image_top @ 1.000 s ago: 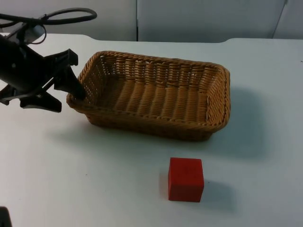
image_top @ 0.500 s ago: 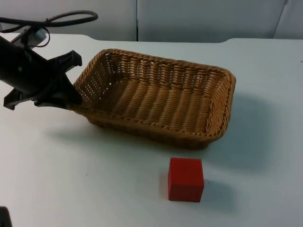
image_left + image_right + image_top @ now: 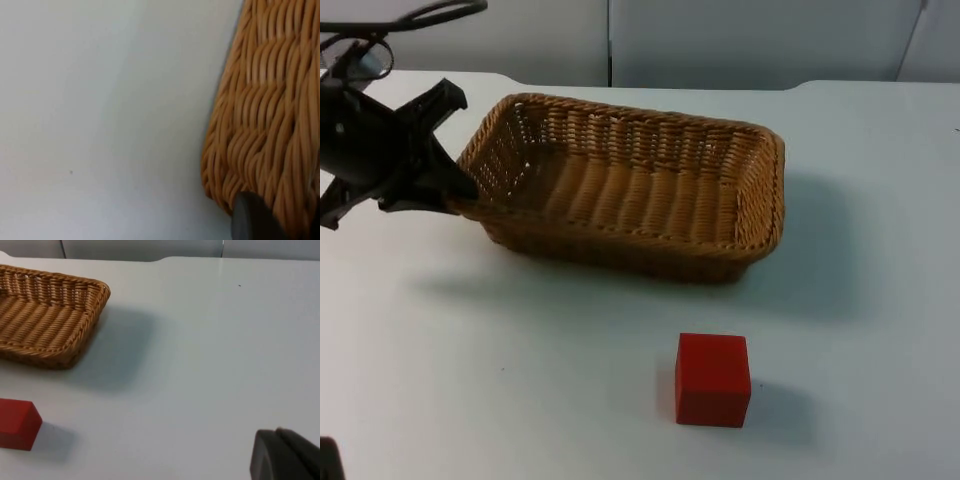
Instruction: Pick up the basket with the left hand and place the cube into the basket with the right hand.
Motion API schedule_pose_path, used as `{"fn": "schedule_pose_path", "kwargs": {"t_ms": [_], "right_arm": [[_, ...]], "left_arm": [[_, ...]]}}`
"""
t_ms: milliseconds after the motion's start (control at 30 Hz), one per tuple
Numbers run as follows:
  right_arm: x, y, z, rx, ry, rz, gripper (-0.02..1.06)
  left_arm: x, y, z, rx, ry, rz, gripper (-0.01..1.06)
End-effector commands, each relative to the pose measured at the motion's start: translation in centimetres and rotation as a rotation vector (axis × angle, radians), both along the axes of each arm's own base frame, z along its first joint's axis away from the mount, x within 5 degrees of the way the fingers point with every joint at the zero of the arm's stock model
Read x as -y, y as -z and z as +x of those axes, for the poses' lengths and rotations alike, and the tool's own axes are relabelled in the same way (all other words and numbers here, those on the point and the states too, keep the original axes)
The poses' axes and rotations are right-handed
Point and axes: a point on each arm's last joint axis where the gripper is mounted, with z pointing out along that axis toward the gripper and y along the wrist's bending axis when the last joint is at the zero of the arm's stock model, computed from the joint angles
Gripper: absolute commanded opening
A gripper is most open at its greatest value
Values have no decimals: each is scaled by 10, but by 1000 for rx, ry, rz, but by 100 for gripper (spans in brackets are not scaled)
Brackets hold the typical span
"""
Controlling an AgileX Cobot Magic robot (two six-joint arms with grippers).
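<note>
The left gripper [image 3: 460, 192] is closed on the short left rim of the wicker basket [image 3: 630, 190] and holds it while it still rests on the white table [image 3: 520, 400], its shadow lying beside it. The red cube [image 3: 712, 379] rests on the table in front of the basket, well apart from it, with free surface on all sides. The right gripper's fingertip [image 3: 285, 455] waits well above the table; whether it is open I cannot tell.

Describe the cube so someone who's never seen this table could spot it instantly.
On the white table, find the wicker basket that the left gripper holds by its short end. Nearer the camera than the basket, apart from it, sits the red cube. It is the one solid-coloured, smooth-faced block there.
</note>
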Motion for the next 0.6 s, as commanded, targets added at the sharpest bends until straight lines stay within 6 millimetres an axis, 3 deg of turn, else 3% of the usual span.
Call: {"fn": "schedule_pose_path", "kwargs": {"t_ms": [0,233,567], "right_arm": [[0,-1,0,12,5,-5,0],[0,-1,0,12,5,-5,0],[0,-1,0,12,5,-5,0]], "left_arm": [[4,-23,0,22,-24,-68,0],[7,-54,-6,60,-15,-105,0],[7,-55,-7,60,10,-96,0]]}}
